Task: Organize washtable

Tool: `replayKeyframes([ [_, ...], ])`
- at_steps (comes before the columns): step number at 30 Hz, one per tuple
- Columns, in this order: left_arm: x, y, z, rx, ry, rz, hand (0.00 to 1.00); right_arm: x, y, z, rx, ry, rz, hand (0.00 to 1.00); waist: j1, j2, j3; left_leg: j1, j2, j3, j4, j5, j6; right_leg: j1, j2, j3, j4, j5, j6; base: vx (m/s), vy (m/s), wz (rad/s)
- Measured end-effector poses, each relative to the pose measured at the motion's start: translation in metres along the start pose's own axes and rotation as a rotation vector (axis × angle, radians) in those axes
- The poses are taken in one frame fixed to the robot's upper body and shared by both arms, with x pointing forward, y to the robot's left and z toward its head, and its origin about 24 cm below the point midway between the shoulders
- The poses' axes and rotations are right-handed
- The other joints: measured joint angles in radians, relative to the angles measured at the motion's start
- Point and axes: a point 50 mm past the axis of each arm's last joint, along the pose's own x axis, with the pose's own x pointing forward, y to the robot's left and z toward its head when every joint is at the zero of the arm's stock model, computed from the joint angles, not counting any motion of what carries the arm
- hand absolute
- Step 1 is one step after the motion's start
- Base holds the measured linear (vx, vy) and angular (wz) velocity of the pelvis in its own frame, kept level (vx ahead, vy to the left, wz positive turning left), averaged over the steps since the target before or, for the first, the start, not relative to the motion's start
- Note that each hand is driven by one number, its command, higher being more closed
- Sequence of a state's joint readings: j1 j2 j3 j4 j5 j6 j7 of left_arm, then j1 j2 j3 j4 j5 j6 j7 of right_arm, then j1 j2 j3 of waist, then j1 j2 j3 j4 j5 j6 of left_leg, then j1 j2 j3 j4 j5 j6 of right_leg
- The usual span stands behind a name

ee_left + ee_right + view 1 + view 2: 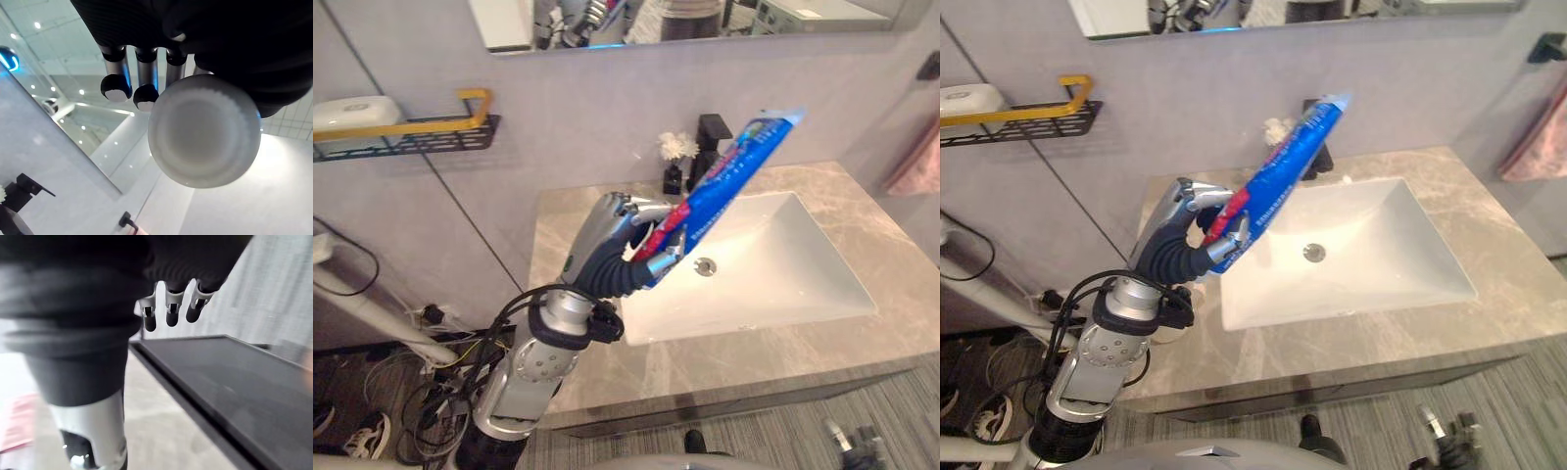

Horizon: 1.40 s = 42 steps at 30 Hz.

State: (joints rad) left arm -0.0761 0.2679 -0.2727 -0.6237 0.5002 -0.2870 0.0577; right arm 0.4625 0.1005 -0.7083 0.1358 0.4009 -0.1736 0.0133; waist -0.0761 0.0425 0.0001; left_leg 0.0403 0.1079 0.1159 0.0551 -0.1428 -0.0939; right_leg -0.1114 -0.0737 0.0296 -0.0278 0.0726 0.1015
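One blue-and-red tube [729, 181]; white cap [204, 131]; left hand [610, 231]

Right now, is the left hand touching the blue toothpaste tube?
Touching: in the left eye view the left hand curls round the toothpaste tube near its cap end.

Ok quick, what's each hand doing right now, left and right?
Left hand: shut on the toothpaste tube, above the sink.
Right hand: open, fingers relaxed, holding nothing.

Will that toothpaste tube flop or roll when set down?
Probably fairly stiff: the toothpaste tube juts straight from the left hand without sagging. Its flat tail should resist rolling; stood on its round white cap, it may tip.
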Motion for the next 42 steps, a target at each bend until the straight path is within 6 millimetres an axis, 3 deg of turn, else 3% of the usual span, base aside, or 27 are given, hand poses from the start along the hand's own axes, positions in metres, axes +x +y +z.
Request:
replayKeyframes([
  [4,0.003,0.007,0.011,-0.003,-0.042,0.051,1.0,0.002,0.0,0.074,-0.016,-0.333,-0.067,0.0,-0.002,0.003,0.001,0.006,-0.001,0.028,-0.005,0.0,0.0,-0.011,0.002,0.024,0.0,0.009,0.001,0.02,0.009,-0.2],
  [7,0.005,0.011,0.018,0.0,-0.076,0.072,1.0,-0.002,0.018,0.12,0.0,-0.574,-0.057,0.0,-0.002,0.003,0.001,0.013,-0.001,0.039,-0.006,-0.001,0.0,-0.011,0.004,0.034,0.0,0.011,0.002,-0.01,0.003,-0.11],
  [9,0.005,0.013,0.022,0.001,-0.093,0.079,1.0,-0.007,0.037,0.145,-0.004,-0.704,-0.013,0.0,0.0,0.004,0.001,0.014,-0.001,0.04,-0.006,-0.002,0.0,-0.009,0.004,0.035,-0.001,0.011,0.002,-0.04,0.001,-0.04],
  [13,0.005,0.015,0.027,0.001,-0.12,0.087,1.0,-0.017,0.067,0.172,0.078,-0.875,0.087,0.0,0.004,0.005,0.0,0.006,-0.002,0.036,0.001,-0.002,0.0,-0.001,0.001,0.031,-0.022,0.023,0.005,-0.04,-0.004,0.05],
  [15,0.005,0.014,0.028,0.0,-0.134,0.076,1.0,-0.025,0.093,0.185,0.135,-0.956,0.226,0.0,0.004,0.006,-0.001,0.003,-0.002,0.022,0.004,-0.002,0.0,0.01,-0.002,0.017,-0.034,0.028,0.006,-0.02,-0.008,0.14],
  [17,0.005,0.014,0.029,0.001,-0.14,0.074,1.0,-0.032,0.111,0.192,0.192,-0.985,0.359,0.0,0.007,0.008,-0.002,0.0,-0.002,0.013,0.006,-0.001,0.0,0.012,-0.003,0.01,-0.034,0.029,0.003,0.0,-0.007,0.13],
  [19,0.006,0.012,0.029,-0.005,-0.146,0.055,1.0,-0.044,0.141,0.195,0.298,-0.977,0.629,0.0,0.012,0.008,-0.001,-0.003,-0.002,-0.008,0.009,-0.001,-0.001,0.021,-0.006,-0.013,-0.034,0.031,0.001,0.01,-0.009,0.24],
  [24,0.005,0.008,0.024,-0.001,-0.136,0.015,1.0,-0.054,0.165,0.19,0.448,-0.879,0.893,0.0,0.031,0.006,-0.002,-0.013,-0.007,-0.051,0.017,-0.001,0.0,0.04,-0.015,-0.051,-0.038,0.03,0.0,0.02,0.001,0.28],
  [30,0.007,-0.012,0.008,-0.019,-0.098,-0.109,1.0,-0.068,0.2,0.181,0.589,-0.658,1.252,0.0,0.035,0.0,-0.003,-0.019,-0.016,-0.088,0.027,0.0,0.001,0.068,-0.027,-0.089,-0.054,0.031,0.001,0.0,0.005,0.18],
  [37,0.007,-0.026,-0.003,-0.038,-0.05,-0.168,1.0,-0.078,0.227,0.176,0.723,-0.502,1.411,0.0,0.036,-0.01,-0.009,-0.02,-0.016,-0.098,0.032,0.0,0.001,0.078,-0.027,-0.099,-0.061,0.031,0.001,0.0,-0.003,0.04],
  [42,0.012,-0.033,-0.005,-0.048,-0.056,-0.193,1.0,-0.086,0.239,0.175,0.776,-0.443,1.461,0.0,0.056,-0.023,-0.019,-0.024,-0.016,-0.101,0.033,0.0,0.001,0.078,-0.027,-0.103,-0.061,0.031,0.001,0.0,0.0,0.0],
])
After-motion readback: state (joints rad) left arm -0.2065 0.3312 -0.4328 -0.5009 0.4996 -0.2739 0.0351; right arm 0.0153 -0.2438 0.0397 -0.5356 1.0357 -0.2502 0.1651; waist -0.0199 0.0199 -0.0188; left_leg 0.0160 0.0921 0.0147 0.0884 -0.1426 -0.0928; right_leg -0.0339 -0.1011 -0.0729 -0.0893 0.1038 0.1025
